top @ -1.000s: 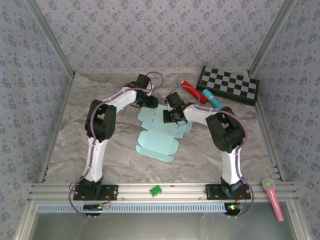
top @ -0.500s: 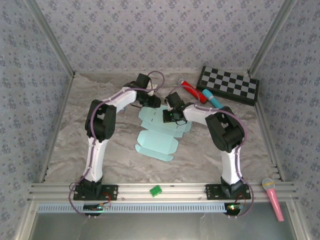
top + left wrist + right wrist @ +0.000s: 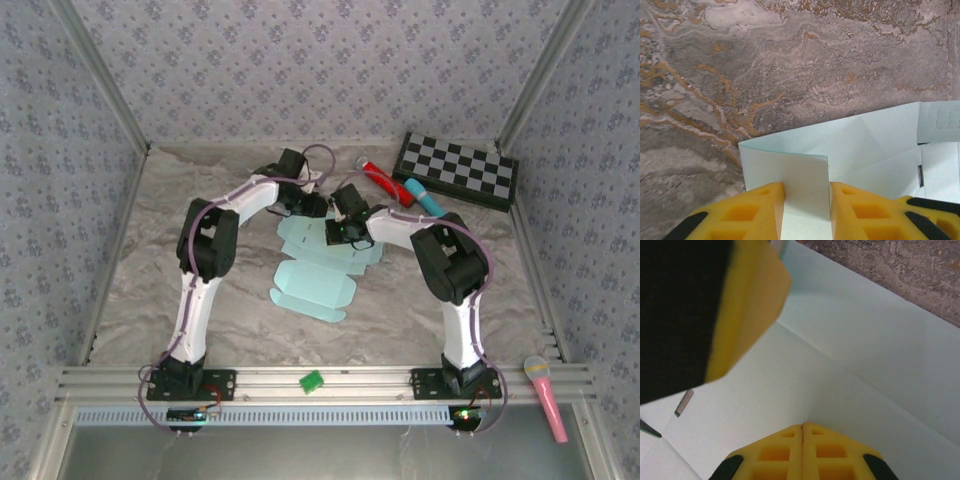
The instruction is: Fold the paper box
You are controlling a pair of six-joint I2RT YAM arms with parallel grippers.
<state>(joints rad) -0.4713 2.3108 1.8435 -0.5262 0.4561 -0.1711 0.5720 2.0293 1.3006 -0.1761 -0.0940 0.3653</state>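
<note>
So the paper box is a flat pale blue cut-out sheet lying unfolded in the middle of the table, with both arms reaching in over its far end. The near panel lies flat on the marble-look top.

From the left wrist camera, the left tool has its yellow fingers set a narrow gap apart, and one flap of the sheet stands up right in that gap. Honestly I can't tell if it's actually pinching the flap or just straddling it.

The right tool is almost closed, fingertips nearly together, most likely with the thin card between them, and its tips are right down at the card next to a crease. The two tools sit just beside each other.

Other stuff is well apart from the sheet: a checkered board in the far right corner, a blue marker near it, a green block on the front rail and a pink toy microphone at the near right.
</note>
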